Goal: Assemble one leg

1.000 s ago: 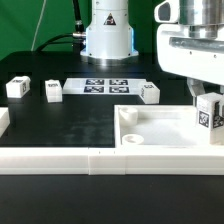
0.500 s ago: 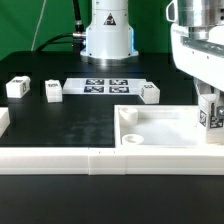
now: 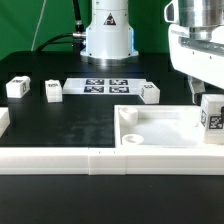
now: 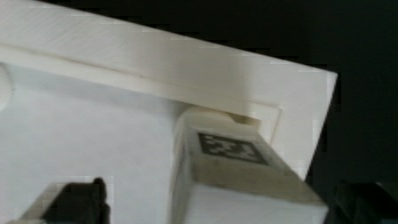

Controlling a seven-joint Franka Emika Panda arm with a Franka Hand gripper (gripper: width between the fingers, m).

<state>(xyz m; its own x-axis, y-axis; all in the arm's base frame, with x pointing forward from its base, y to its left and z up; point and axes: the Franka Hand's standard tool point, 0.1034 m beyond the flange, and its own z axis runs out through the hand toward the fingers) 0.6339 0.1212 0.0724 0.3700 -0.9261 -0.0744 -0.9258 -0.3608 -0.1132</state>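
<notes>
- Small white plastic peg-like leg w/ black-and-white tag (image 3: pixel 212 116) sits at the exterior view's right edge, upright, over the near right corner of the big white square tray-like part (image 3: pixel 160 135). In wrist view the leg (image 4: pixel 235 155) stands close against the tray's raised rim, near the corner.
- Two-finger gripper (image 3: pixel 205 95) hangs right above the leg. Fingers: can't tell if clenched on the leg or let go; contact isn't visible in either view. Wrist view shows only dark finger tips (image 4: pixel 77 197) low in frame, apart from each other w/ the leg between.
- Risk, my read: leg's end may miss the corner hole and catch on the rim, then tilt or jam. Cause: tight corner, hole not visible to check alignment.
- Risk: if grip is loose, leg could slip or twist when pressed down; if turned while cocked, thread prob won't bite.
- Risk: sideways push could shift the tray.
- Hidden: leg's lower end, the corner hole under it, part of gripper cut off by frame edge.
- Wrist view blurry; tag pattern barely readable.
- Other small white legs (image 3: pixel 52 91) lie well apart on the black table (image 3: pixel 60 125), near the marker board (image 3: pixel 105 85).
</notes>
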